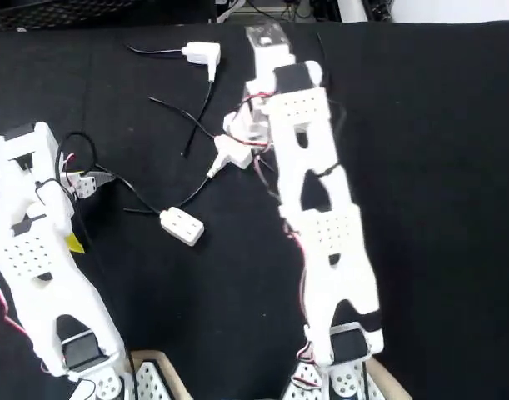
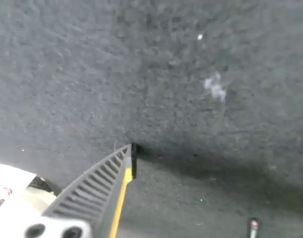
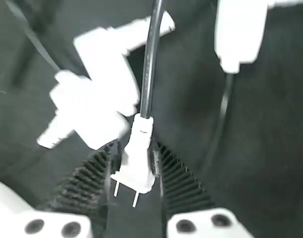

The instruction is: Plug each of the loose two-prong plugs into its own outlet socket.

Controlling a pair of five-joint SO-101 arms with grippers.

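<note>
My right gripper (image 3: 135,151) is shut on a small white two-prong plug (image 3: 135,166); its prongs point back toward the wrist and its black cord (image 3: 150,59) runs away from it. A white socket adapter (image 3: 96,99) lies just beside the held plug. In the high view the right gripper (image 1: 238,133) is over that adapter (image 1: 230,151). A white socket block (image 1: 182,225) lies mid-table, on a thin cord. Another white plug (image 1: 202,54) (image 3: 239,29) lies farther back. My left gripper (image 2: 130,154) (image 1: 82,185) rests open on bare black cloth at the left, holding nothing.
Black cloth (image 1: 437,150) covers the table. Thin black cords (image 1: 183,125) loop between the plugs and sockets across the middle. Bright tabletop (image 1: 454,10) and cables lie beyond the far edge. Both arm bases (image 1: 337,375) stand at the near edge.
</note>
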